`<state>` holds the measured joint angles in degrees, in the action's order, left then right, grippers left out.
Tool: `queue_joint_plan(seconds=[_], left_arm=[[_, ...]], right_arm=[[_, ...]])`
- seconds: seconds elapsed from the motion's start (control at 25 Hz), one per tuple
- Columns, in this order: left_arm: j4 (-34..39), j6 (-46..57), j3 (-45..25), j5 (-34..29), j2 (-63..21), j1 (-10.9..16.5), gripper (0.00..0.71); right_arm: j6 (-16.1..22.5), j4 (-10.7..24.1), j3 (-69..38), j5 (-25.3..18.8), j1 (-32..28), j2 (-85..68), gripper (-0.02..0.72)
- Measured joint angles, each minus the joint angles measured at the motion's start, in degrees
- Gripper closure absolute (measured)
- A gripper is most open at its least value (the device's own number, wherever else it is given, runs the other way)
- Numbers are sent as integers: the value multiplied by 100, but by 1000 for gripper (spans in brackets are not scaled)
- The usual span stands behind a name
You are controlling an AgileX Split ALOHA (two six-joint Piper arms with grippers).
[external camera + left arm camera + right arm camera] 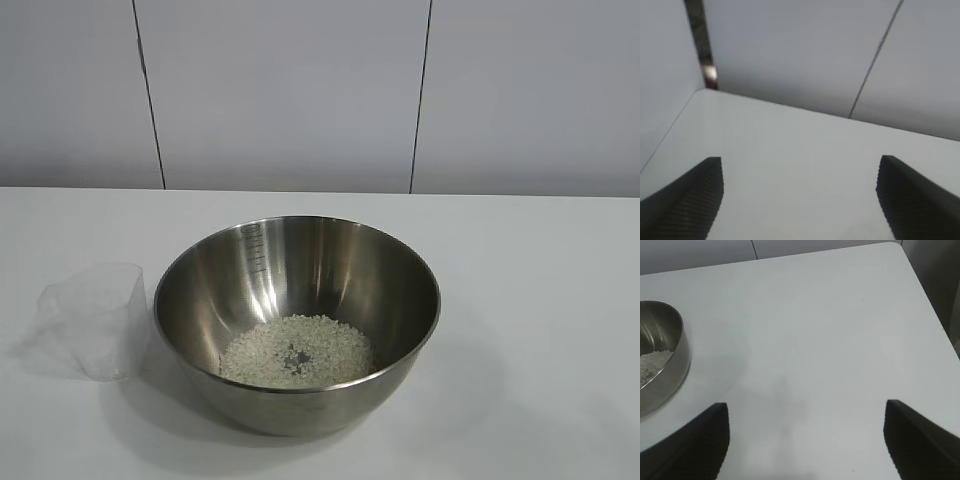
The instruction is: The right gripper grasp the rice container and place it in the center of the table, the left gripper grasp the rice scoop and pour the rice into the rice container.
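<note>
The rice container (297, 320), a large shiny steel bowl, stands in the middle of the white table (540, 300) with white rice (296, 351) lying in its bottom. The rice scoop (97, 318), a translucent plastic cup, stands upright just left of it and looks empty. Neither arm shows in the exterior view. My left gripper (800, 197) is open and empty over bare table near a back corner. My right gripper (805, 440) is open and empty over bare table, with the container's rim (665, 357) and some rice (652, 365) off to one side.
Pale wall panels with dark seams stand behind the table. In the right wrist view the table's corner (897, 246) and side edge (932, 310) show beyond the gripper. Bare tabletop lies right of the bowl.
</note>
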<state>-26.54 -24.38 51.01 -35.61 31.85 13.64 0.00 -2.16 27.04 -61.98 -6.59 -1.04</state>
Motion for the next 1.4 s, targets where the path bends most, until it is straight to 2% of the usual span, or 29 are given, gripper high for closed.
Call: queue_joint_plan(seconds=[0.12, 0.24, 0.44, 0.52, 0.6, 0.84, 0.96, 1.2, 1.4], left_arm=[[418, 532, -715, -115, -704, 0, 107], [972, 1479, -1161, -570, -1405, -96, 107], [2120, 2632, -1431, -2089, -2320, -167, 107], [2336, 2727, -1458, -2742, -2608, -167, 107], [2471, 2735, -1458, -3107, -2891, -167, 107], [2739, 2656, -2060, -3206, -3218, -167, 107], [2842, 2656, -2294, -3035, -3224, -179, 107], [2853, 2656, -2318, -2906, -3278, -636, 107], [2853, 2656, -2319, -2906, -3278, -730, 107]], right_arm=[[0, 0, 0, 0, 0, 0, 126], [0, 0, 0, 0, 0, 0, 126], [0, -4, 0, 0, 0, 0, 126], [0, -4, 0, 0, 0, 0, 126], [0, -4, 0, 0, 0, 0, 126], [0, -4, 0, 0, 0, 0, 126], [0, -4, 0, 0, 0, 0, 126], [0, -4, 0, 0, 0, 0, 126], [0, -4, 0, 0, 0, 0, 126]])
